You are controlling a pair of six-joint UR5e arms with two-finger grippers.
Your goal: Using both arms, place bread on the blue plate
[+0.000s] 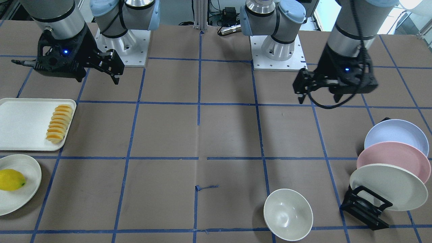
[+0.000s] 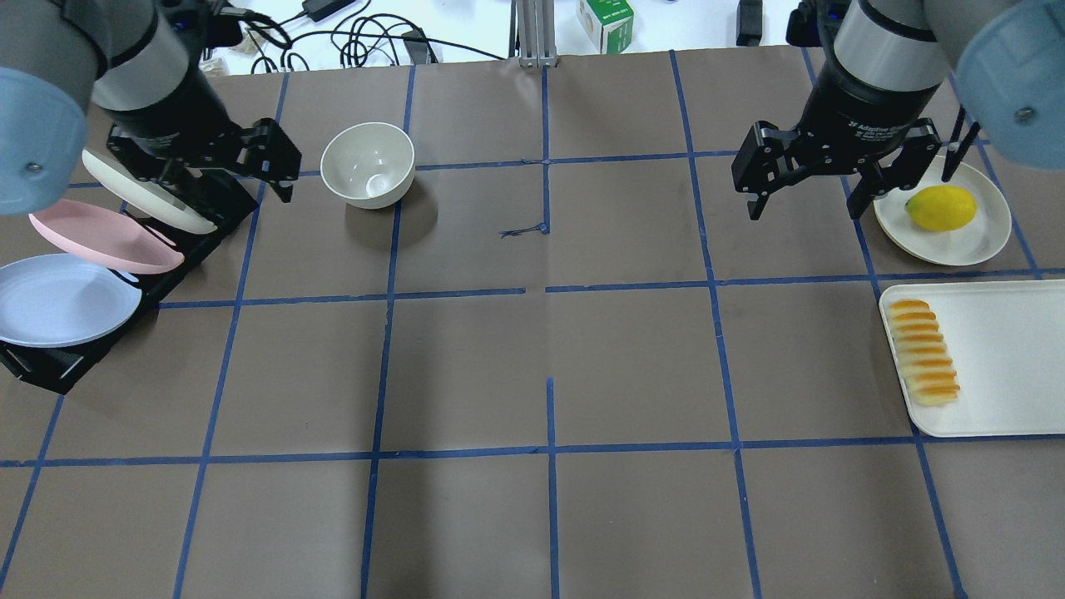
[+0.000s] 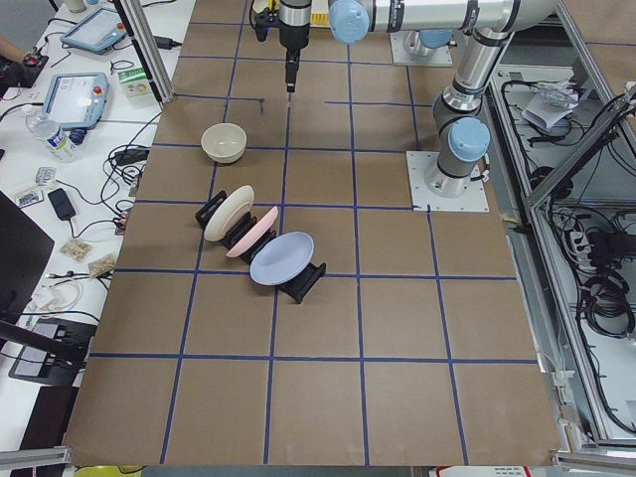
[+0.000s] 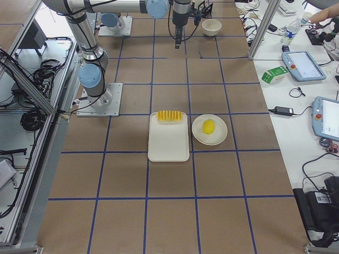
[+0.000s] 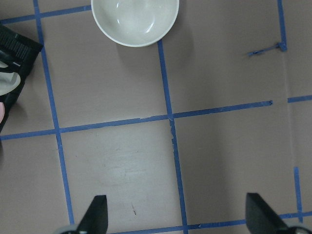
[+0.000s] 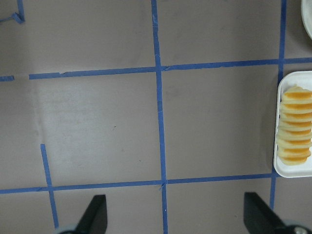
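Note:
The bread (image 1: 59, 123) is a row of orange-crusted slices lying at the edge of a white tray (image 1: 20, 125) on my right side; it also shows in the overhead view (image 2: 922, 351) and the right wrist view (image 6: 292, 132). The blue plate (image 1: 395, 135) stands tilted in a black rack (image 1: 366, 206) on my left side, at the end nearest my base, as the overhead view (image 2: 58, 298) shows. My left gripper (image 2: 218, 179) is open and empty high above the bare table beside the rack. My right gripper (image 2: 804, 204) is open and empty, held high beyond the tray.
A pink plate (image 2: 100, 237) and a cream-white plate (image 2: 141, 195) stand in the same rack. A white bowl (image 2: 368, 164) sits right of the rack. A lemon (image 2: 940, 208) lies on a cream plate (image 2: 990, 241) beyond the tray.

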